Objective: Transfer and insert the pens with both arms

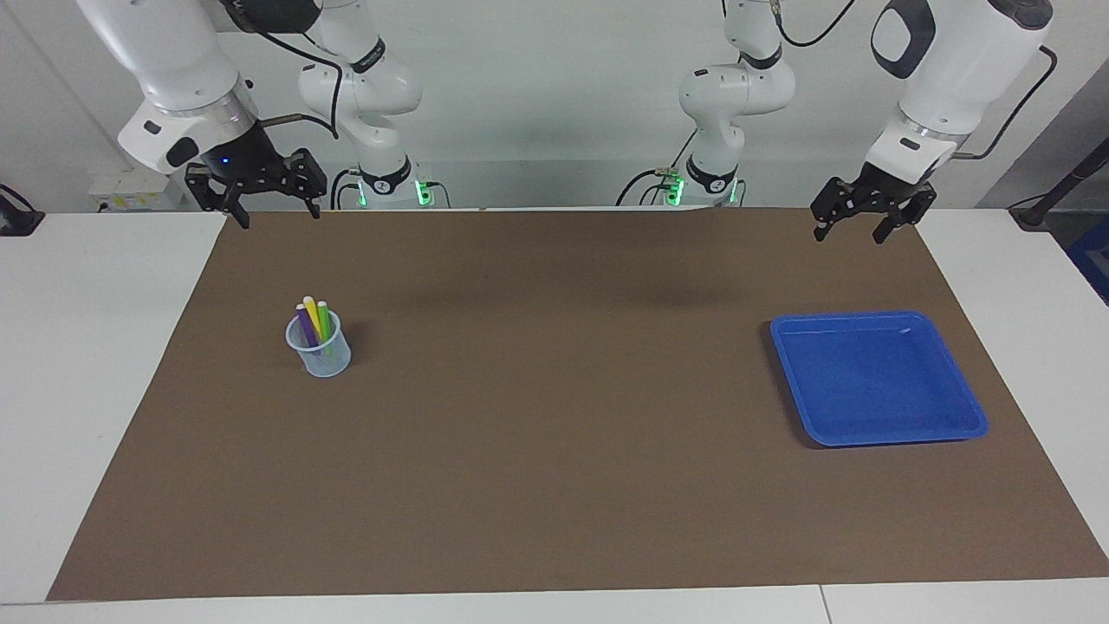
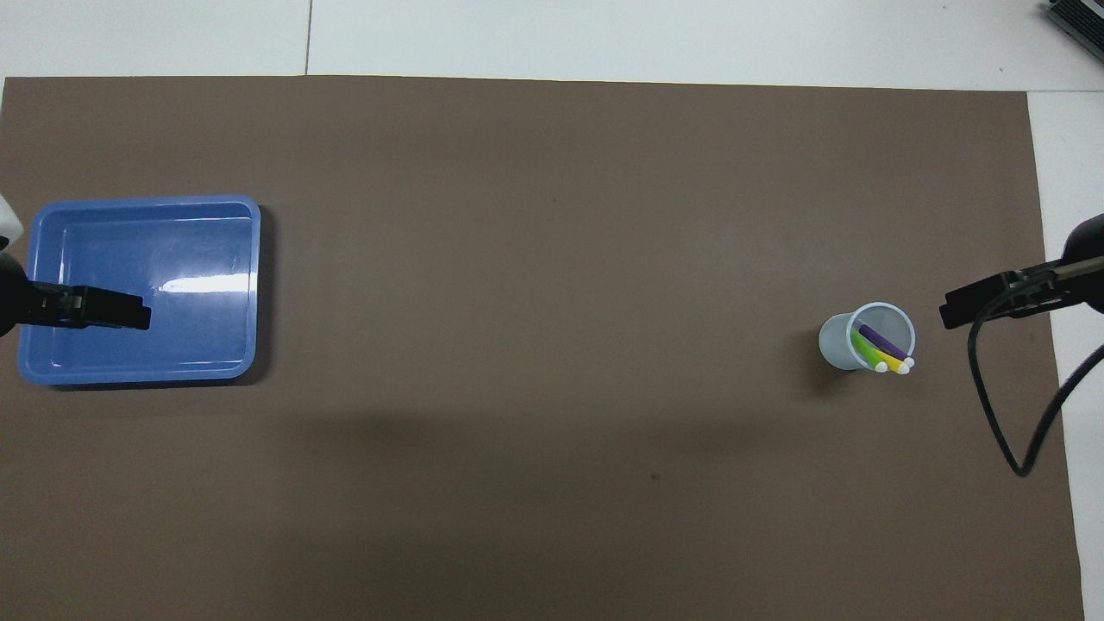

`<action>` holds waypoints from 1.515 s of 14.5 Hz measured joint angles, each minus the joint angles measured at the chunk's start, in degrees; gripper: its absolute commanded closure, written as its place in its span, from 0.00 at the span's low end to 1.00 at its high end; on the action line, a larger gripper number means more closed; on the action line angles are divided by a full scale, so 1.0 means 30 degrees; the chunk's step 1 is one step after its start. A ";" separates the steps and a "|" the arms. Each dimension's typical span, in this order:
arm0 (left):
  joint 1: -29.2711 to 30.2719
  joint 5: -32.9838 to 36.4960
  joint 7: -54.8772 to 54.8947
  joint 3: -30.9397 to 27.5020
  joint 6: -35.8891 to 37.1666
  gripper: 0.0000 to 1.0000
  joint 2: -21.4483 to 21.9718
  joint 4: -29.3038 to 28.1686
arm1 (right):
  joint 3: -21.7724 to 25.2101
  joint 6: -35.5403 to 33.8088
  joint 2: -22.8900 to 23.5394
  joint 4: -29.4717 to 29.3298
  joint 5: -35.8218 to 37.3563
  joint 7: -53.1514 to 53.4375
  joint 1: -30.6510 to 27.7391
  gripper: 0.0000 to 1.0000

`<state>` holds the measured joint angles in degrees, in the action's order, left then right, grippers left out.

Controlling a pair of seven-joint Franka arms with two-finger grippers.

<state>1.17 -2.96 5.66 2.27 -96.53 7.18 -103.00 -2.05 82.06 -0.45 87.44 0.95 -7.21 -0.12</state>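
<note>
Both grippers, left [image 1: 851, 225] and right [image 1: 272, 211], open and empty, purple, yellow, green pens [image 1: 313, 325] pale-capped, upright in clear cup [image 1: 322, 355]

Standing as obstacles on the brown mat [image 1: 554, 485]: 1 clear cup [image 1: 321, 351] with 3 pens [image 1: 313, 321] sticking up above its rim, toward the right arm's end, and 1 low blue tray [image 1: 877, 379] toward the left arm's end. Lying well apart, leaving the whole middle stretch between them open for passing. Hanging raised, both with jaws spread: right gripper [image 1: 273, 205] and left gripper [image 1: 853, 227].
</note>
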 measured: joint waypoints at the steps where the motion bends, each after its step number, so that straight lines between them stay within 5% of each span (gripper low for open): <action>1: -0.0525 0.0019 0.0000 -0.0525 0.0340 0.00 -0.0385 0.0614 | -0.0158 -0.0003 0.0001 -0.0042 0.0206 0.0000 0.0003 0.00; 7: -0.1863 0.0054 -0.0070 -0.1882 0.0614 0.00 -0.1757 0.1614 | -0.0448 -0.0003 0.0034 -0.0115 0.0205 0.1113 0.0010 0.00; 22: -0.2064 0.0088 -0.0734 -0.1955 0.1356 0.00 -0.2274 0.3748 | -0.0440 0.0018 0.0040 -0.0174 -0.0703 0.2417 0.0092 0.00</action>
<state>-5.02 -2.70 3.46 -3.60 -92.46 0.35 -91.76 -3.37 82.11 -0.33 86.91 -1.16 0.04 0.16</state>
